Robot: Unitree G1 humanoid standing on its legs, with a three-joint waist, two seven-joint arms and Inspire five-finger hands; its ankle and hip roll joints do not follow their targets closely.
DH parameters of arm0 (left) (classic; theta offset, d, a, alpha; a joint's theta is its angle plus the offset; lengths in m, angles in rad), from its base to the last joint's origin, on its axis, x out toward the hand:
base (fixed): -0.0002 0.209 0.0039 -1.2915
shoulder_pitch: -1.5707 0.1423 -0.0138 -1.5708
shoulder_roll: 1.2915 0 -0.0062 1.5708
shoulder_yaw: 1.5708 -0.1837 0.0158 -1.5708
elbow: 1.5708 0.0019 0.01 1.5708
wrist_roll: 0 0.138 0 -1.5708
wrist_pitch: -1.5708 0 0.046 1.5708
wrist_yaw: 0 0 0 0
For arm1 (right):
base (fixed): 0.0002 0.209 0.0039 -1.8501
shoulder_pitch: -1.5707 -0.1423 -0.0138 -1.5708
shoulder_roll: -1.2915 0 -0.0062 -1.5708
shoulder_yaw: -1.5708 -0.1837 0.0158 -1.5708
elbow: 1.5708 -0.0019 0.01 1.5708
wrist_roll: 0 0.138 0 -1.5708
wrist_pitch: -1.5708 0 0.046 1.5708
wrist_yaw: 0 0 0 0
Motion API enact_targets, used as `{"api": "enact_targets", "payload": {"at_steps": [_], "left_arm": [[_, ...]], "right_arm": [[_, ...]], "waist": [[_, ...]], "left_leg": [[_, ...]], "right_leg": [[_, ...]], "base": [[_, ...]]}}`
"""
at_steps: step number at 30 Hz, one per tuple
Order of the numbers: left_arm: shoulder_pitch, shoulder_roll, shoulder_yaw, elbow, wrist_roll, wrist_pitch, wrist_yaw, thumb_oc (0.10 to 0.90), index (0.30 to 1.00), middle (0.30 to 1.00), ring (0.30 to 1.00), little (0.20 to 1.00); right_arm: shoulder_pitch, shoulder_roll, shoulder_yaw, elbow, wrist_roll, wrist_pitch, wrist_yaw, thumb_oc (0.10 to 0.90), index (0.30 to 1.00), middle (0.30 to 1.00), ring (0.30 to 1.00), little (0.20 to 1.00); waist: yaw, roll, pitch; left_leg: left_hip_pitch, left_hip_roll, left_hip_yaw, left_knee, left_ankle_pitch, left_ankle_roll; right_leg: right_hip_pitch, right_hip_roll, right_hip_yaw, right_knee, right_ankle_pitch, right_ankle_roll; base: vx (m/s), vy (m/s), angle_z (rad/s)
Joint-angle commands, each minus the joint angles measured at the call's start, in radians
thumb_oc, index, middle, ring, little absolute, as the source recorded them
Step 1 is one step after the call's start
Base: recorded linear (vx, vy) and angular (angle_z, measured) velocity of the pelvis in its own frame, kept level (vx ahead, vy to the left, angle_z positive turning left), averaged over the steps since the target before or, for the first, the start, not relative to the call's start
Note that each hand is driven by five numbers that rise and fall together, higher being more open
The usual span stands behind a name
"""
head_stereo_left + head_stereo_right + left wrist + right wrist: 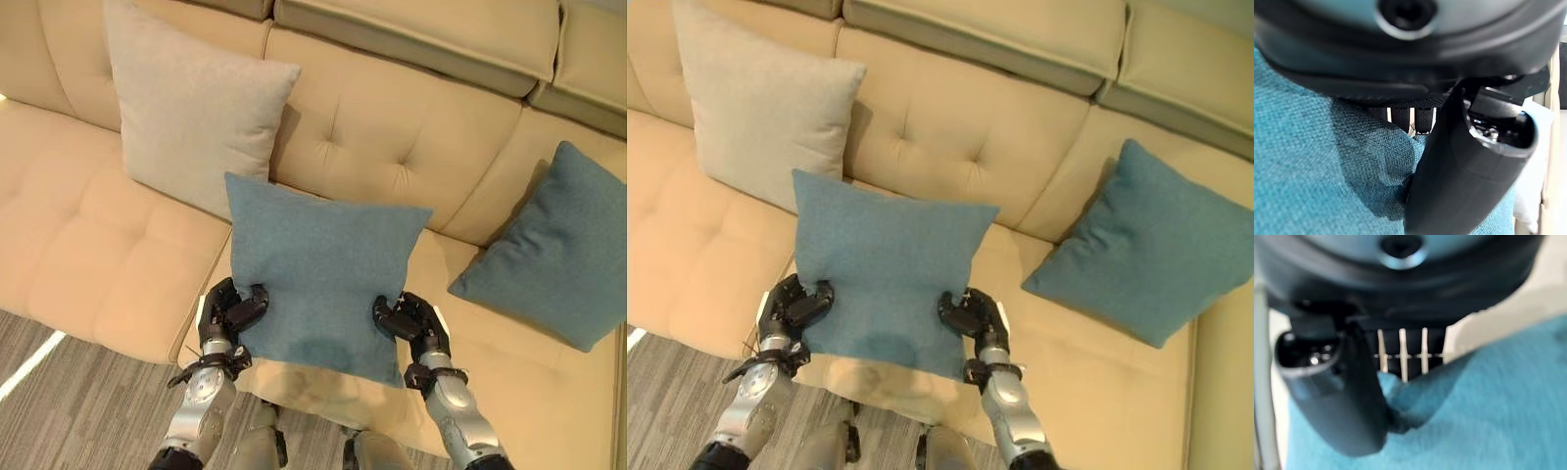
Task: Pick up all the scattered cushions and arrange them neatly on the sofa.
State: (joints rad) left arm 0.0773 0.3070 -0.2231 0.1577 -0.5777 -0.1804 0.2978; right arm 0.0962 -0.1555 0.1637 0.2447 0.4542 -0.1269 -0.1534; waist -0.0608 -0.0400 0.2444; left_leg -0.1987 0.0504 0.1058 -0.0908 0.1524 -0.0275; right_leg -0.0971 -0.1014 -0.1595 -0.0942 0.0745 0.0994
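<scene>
Both hands, left hand [231, 311] and right hand [409, 318], are pinching a teal cushion [320, 269] over the beige tufted sofa [392, 127], above grey striped carpet [88, 411].

My left hand [1400, 73] clamps the blue cushion [1317, 166] — thumb [1459, 171] pressed on top of the fabric, fingers [1400, 113] curled beneath its edge — the weave puckers between them.

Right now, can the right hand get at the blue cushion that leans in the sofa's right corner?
Probably not yet: the right hand is shut on the middle blue cushion, as is the left hand. The corner cushion itself lies unobstructed.
</scene>
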Motion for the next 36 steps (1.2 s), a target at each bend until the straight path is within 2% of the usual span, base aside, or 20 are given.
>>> {"api": "enact_targets", "payload": {"at_steps": [1,5,8,10,12,15,17,18,19,20,21,23,26,28,29,32,33,34,35,36], "left_arm": [[-0.06,-0.003,-0.025,-0.169,0.1,-0.113,-0.097,0.4,0.3,0.3,0.3,0.3],[-0.038,0.022,-0.029,-0.197,0.119,-0.118,-0.103,0.4,0.3,0.3,0.3,0.3],[-0.034,0.036,-0.018,-0.221,0.117,-0.122,-0.098,0.4,0.3,0.3,0.3,0.3],[-0.031,0.037,-0.015,-0.233,0.109,-0.125,-0.102,0.4,0.3,0.3,0.3,0.3],[-0.022,0.024,-0.022,-0.248,0.091,-0.133,-0.107,0.4,0.3,0.3,0.3,0.3],[-0.024,0.016,-0.035,-0.246,0.079,-0.133,-0.108,0.4,0.3,0.3,0.3,0.3],[-0.055,0.007,-0.055,-0.238,0.068,-0.14,-0.117,0.4,0.3,0.3,0.3,0.3],[-0.055,0.007,-0.055,-0.238,0.068,-0.14,-0.117,0.4,0.3,0.3,0.3,0.3],[-0.064,0.01,-0.06,-0.251,0.068,-0.141,-0.131,0.4,0.3,0.3,0.3,0.3],[-0.064,0.011,-0.059,-0.251,0.068,-0.141,-0.131,0.4,0.3,0.3,0.3,0.3],[-0.066,0.011,-0.066,-0.257,0.064,-0.139,-0.14,0.4,0.3,0.3,0.3,0.3],[-0.069,0.011,-0.076,-0.261,0.048,-0.136,-0.153,0.4,0.3,0.3,0.3,0.3],[-0.057,0.019,-0.086,-0.274,0.041,-0.12,-0.175,0.4,0.3,0.3,0.3,0.3],[-0.056,0.019,-0.086,-0.274,0.041,-0.12,-0.175,0.4,0.3,0.3,0.3,0.3],[-0.044,0.022,-0.079,-0.272,0.043,-0.109,-0.173,0.4,0.3,0.3,0.3,0.3],[-0.023,0.043,-0.055,-0.266,0.051,-0.094,-0.183,0.4,0.3,0.3,0.3,0.3],[-0.029,0.053,-0.047,-0.261,0.055,-0.094,-0.181,0.4,0.3,0.3,0.3,0.3],[-0.029,0.054,-0.047,-0.261,0.055,-0.094,-0.181,0.4,0.3,0.3,0.3,0.3],[-0.04,0.057,-0.046,-0.263,0.06,-0.095,-0.178,0.4,0.3,0.3,0.3,0.3],[-0.041,0.058,-0.046,-0.263,0.06,-0.095,-0.178,0.4,0.3,0.3,0.3,0.3]], "right_arm": [[-0.044,-0.013,0.037,-0.2,0.012,-0.142,0.087,0.4,0.3,0.3,0.3,0.3],[-0.026,-0.025,0.006,-0.268,-0.015,-0.17,0.056,0.4,0.3,0.3,0.3,0.3],[-0.024,-0.047,0.001,-0.311,-0.038,-0.175,0.051,0.4,0.3,0.3,0.3,0.3],[-0.021,-0.055,-0.005,-0.332,-0.052,-0.177,0.049,0.4,0.3,0.3,0.3,0.3],[-0.005,-0.071,-0.019,-0.366,-0.072,-0.191,0.043,0.4,0.3,0.3,0.3,0.3],[-0.01,-0.085,-0.031,-0.376,-0.091,-0.201,0.033,0.4,0.3,0.3,0.3,0.3],[-0.05,-0.108,-0.05,-0.387,-0.14,-0.203,-0.003,0.4,0.3,0.3,0.3,0.3],[-0.05,-0.108,-0.05,-0.387,-0.14,-0.203,-0.003,0.4,0.3,0.3,0.3,0.3],[-0.06,-0.113,-0.053,-0.396,-0.16,-0.204,-0.012,0.4,0.3,0.3,0.3,0.3],[-0.061,-0.113,-0.053,-0.396,-0.16,-0.204,-0.012,0.4,0.3,0.3,0.3,0.3],[-0.061,-0.114,-0.064,-0.397,-0.165,-0.202,-0.015,0.4,0.3,0.3,0.3,0.3],[-0.058,-0.113,-0.08,-0.394,-0.161,-0.203,-0.013,0.4,0.3,0.3,0.3,0.3],[-0.052,-0.115,-0.089,-0.388,-0.172,-0.192,-0.011,0.4,0.3,0.3,0.3,0.3],[-0.051,-0.115,-0.089,-0.388,-0.172,-0.192,-0.011,0.4,0.3,0.3,0.3,0.3],[-0.061,-0.11,-0.083,-0.373,-0.172,-0.181,-0.006,0.4,0.3,0.3,0.3,0.3],[-0.087,-0.093,-0.068,-0.35,-0.178,-0.171,0.003,0.4,0.3,0.3,0.3,0.3],[-0.1,-0.083,-0.066,-0.349,-0.18,-0.171,0.006,0.4,0.3,0.3,0.3,0.3],[-0.1,-0.083,-0.066,-0.348,-0.18,-0.171,0.006,0.4,0.3,0.3,0.3,0.3],[-0.102,-0.079,-0.071,-0.353,-0.184,-0.172,0.008,0.4,0.3,0.3,0.3,0.3],[-0.102,-0.079,-0.071,-0.353,-0.184,-0.172,0.008,0.4,0.3,0.3,0.3,0.3]], "waist": [[0.001,0.02,-0.172],[-0.018,0.026,-0.174],[-0.012,0.023,-0.181],[-0.01,0.019,-0.183],[-0.008,0.014,-0.181],[-0.015,0.015,-0.173],[-0.044,0.004,-0.158],[-0.044,0.005,-0.159],[-0.056,-0.012,-0.158],[-0.056,-0.012,-0.16],[-0.07,-0.023,-0.164],[-0.088,-0.027,-0.18],[-0.099,-0.015,-0.192],[-0.1,-0.015,-0.191],[-0.096,-0.02,-0.188],[-0.068,-0.032,-0.172],[-0.066,-0.038,-0.163],[-0.066,-0.038,-0.164],[-0.077,-0.041,-0.156],[-0.077,-0.042,-0.158]], "left_leg": [[0.132,0.008,0.001,0.004,-0.143,-0.014],[0.135,-0.014,-0.049,0.004,-0.132,-0.002],[0.125,-0.023,-0.09,0.004,-0.119,-0.005],[0.122,-0.026,-0.104,0.004,-0.114,-0.009],[0.086,-0.029,-0.151,0.007,-0.083,-0.037],[0.029,-0.036,-0.165,0.033,-0.067,-0.048],[-0.038,-0.005,0.022,0.15,-0.109,-0.02],[-0.039,-0.005,0.022,0.15,-0.109,-0.02],[-0.016,0.013,0.11,0.235,-0.184,-0.007],[-0.02,0.013,0.109,0.236,-0.182,-0.007],[0.016,0.029,0.157,0.302,-0.252,-0.003],[0.08,0.052,0.217,0.316,-0.295,-0.011],[0.158,0.048,0.213,0.254,-0.307,-0.023],[0.162,0.047,0.212,0.25,-0.305,-0.023],[0.161,0.028,0.199,0.211,-0.293,-0.019],[0.165,-0.002,0.164,0.126,-0.264,0.0],[0.163,-0.009,0.141,0.103,-0.257,0.011],[0.163,-0.009,0.141,0.103,-0.257,0.011],[0.161,-0.023,0.102,0.094,-0.256,0.025],[0.158,-0.024,0.102,0.093,-0.253,0.025]], "right_leg": [[-0.017,-0.015,0.031,0.132,-0.072,0.068],[-0.003,0.079,0.241,0.189,-0.137,0.036],[0.007,0.107,0.276,0.188,-0.143,0.016],[0.021,0.11,0.274,0.166,-0.144,0.008],[0.051,0.116,0.242,0.102,-0.147,-0.008],[0.053,0.114,0.19,0.073,-0.144,-0.013],[0.036,0.07,0.088,0.068,-0.125,-0.004],[0.035,0.07,0.088,0.068,-0.125,-0.004],[0.033,0.042,0.036,0.064,-0.112,-0.003],[0.029,0.042,0.035,0.063,-0.109,-0.003],[0.03,0.025,-0.014,0.063,-0.102,-0.008],[0.029,0.006,-0.077,0.046,-0.085,-0.006],[0.037,-0.001,-0.139,0.034,-0.069,0.011],[0.039,-0.002,-0.14,0.033,-0.069,0.012],[0.038,-0.015,-0.143,0.04,-0.045,0.024],[0.016,-0.025,-0.115,0.076,-0.044,0.046],[-0.012,-0.021,-0.064,0.114,-0.052,0.054],[-0.013,-0.021,-0.063,0.115,-0.052,0.054],[-0.04,0.016,0.053,0.146,-0.067,0.061],[-0.044,0.015,0.054,0.146,-0.065,0.061]], "base": [[0.01,0.1,-0.01],[-0.04,0.045,0.08],[-0.02,-0.062,0.43],[-0.04,-0.109,0.55],[-0.09,-0.164,0.82],[-0.15,-0.07,1.16],[-0.23,-0.008,1.24],[-0.16,0.023,1.31],[-0.09,0.024,0.93],[-0.13,0.025,0.74],[-0.06,0.02,0.56],[-0.03,0.076,0.78],[0.06,0.118,0.99],[0.04,0.103,1.03],[0.06,0.22,0.93],[0.01,0.261,0.25],[-0.04,0.148,0.26],[0.02,0.139,0.87],[0.03,0.085,0.77],[0.06,0.129,0.67]]}}
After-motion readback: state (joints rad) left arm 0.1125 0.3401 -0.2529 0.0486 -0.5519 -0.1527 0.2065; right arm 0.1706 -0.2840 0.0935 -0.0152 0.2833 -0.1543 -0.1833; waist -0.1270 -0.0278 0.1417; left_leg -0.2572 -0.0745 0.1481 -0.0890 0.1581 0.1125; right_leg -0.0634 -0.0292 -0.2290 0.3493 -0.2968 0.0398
